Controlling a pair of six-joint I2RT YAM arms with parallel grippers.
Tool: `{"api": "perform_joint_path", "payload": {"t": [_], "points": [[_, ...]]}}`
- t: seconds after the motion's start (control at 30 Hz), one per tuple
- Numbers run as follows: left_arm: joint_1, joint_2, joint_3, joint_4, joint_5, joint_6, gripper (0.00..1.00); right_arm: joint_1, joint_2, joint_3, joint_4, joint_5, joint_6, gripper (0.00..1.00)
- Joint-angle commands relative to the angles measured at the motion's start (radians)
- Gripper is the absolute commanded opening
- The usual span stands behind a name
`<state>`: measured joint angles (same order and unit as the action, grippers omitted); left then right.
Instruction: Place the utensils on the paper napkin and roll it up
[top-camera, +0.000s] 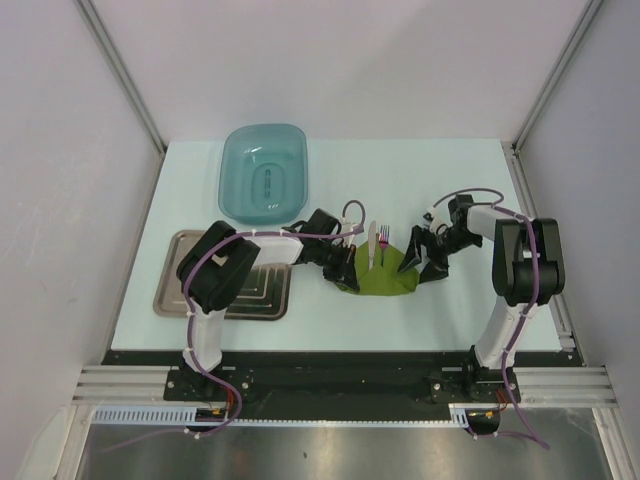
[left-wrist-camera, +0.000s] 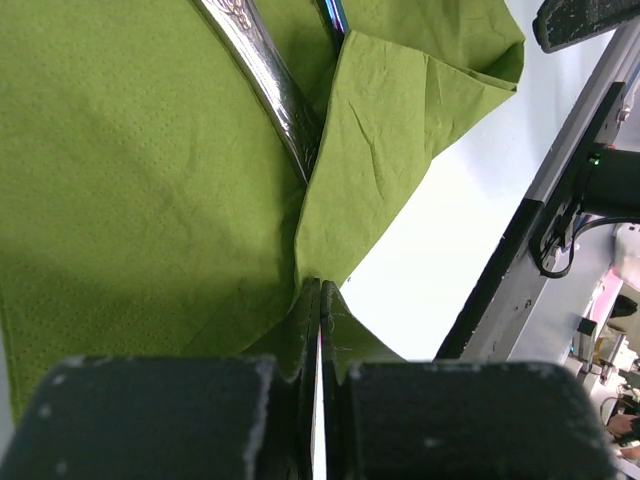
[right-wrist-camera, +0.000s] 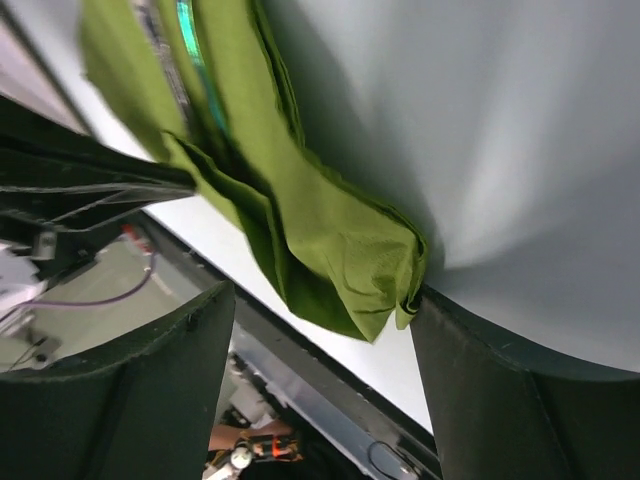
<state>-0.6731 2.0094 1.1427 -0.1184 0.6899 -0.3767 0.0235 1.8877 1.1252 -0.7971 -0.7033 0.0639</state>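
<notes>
Napkin: the thin olive-green paper napkin (top-camera: 380, 277) lies on the pale table (top-camera: 450, 180) at about 5 o'clock from the table's middle, between the two grippers; its edges are folded up and creased, not flat

Utensils: the slim silver-metal utensils (top-camera: 377, 243) lie side by side on the napkin, their tips reaching past its 12 o'clock edge onto the table; one is a fork with purple on the handle; in the left wrist view a patterned silver handle (left-wrist-camera: 272, 85) runs under a raised napkin flap

Left gripper: the left gripper (top-camera: 345, 266) is at the napkin's 9 o'clock edge; jaws pressed together, pinching a corner of the green paper (left-wrist-camera: 130, 180) between the fingertips

Right gripper: the right gripper (top-camera: 425, 262) is at the napkin's 3 o'clock edge; jaws spread wide; a bunched fold of napkin (right-wrist-camera: 330, 250) hangs between them, touching only one finger (right-wrist-camera: 500, 400)

Basin: the teal plastic basin (top-camera: 263, 172) sits at 11 o'clock on the table, well apart from the napkin

Tray: the rectangular steel tray (top-camera: 172, 285) sits at 8 o'clock, partly hidden under the left arm
</notes>
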Motion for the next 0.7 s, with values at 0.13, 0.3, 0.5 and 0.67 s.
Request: {"api": "perform_joint_path", "payload": {"t": [0.13,0.3,0.5,0.67], "points": [[0.009,0.022,0.002,-0.012,-0.053,0.016,0.00,0.003,-0.048,-0.031,0.104,-0.182,0.028,0.71],[0.010,0.023,0.002,-0.007,-0.052,0.013,0.00,-0.003,-0.084,-0.050,0.102,-0.205,0.039,0.58],[0.010,0.023,0.002,-0.007,-0.052,0.015,0.00,-0.017,-0.105,-0.073,0.118,-0.222,0.059,0.47],[0.010,0.025,0.002,-0.004,-0.050,0.013,0.00,-0.017,-0.093,-0.081,0.124,-0.240,0.079,0.50]]}}
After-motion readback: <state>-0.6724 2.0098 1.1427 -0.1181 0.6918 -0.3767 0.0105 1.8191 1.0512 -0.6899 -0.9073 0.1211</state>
